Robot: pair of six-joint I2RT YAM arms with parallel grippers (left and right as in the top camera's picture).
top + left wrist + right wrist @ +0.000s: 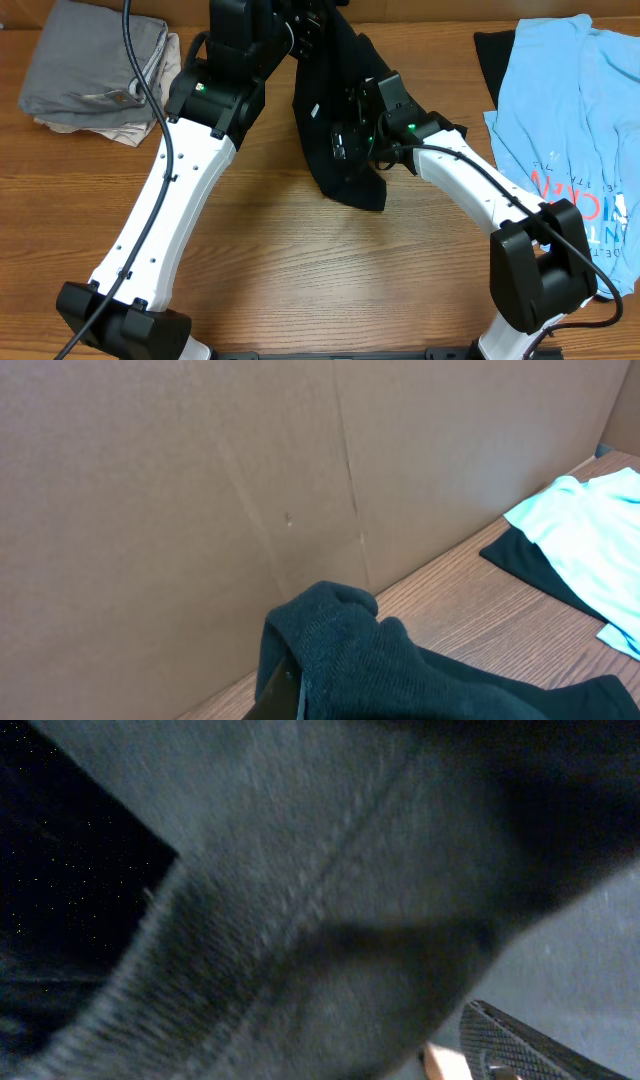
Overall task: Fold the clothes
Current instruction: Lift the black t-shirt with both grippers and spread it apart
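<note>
The black T-shirt point(325, 160) hangs bunched from the back middle of the table, its lower end resting on the wood. My left gripper point(305, 28) is shut on its top; in the left wrist view the fabric point(400, 660) bulges over one dark finger point(283, 690). My right gripper point(345, 135) is pressed against the hanging shirt halfway down. In the right wrist view, dark cloth point(300, 900) fills almost everything. One textured finger point(500, 1040) stands far out at the lower right, so the jaws look open; the other finger is hidden. The light blue red-printed tee point(570, 120) lies flat at the right.
A grey and beige folded pile point(95, 70) sits at the back left. A black cloth point(495, 60) pokes out from under the blue tee point(590, 550). A cardboard wall point(200, 510) runs along the table's back edge.
</note>
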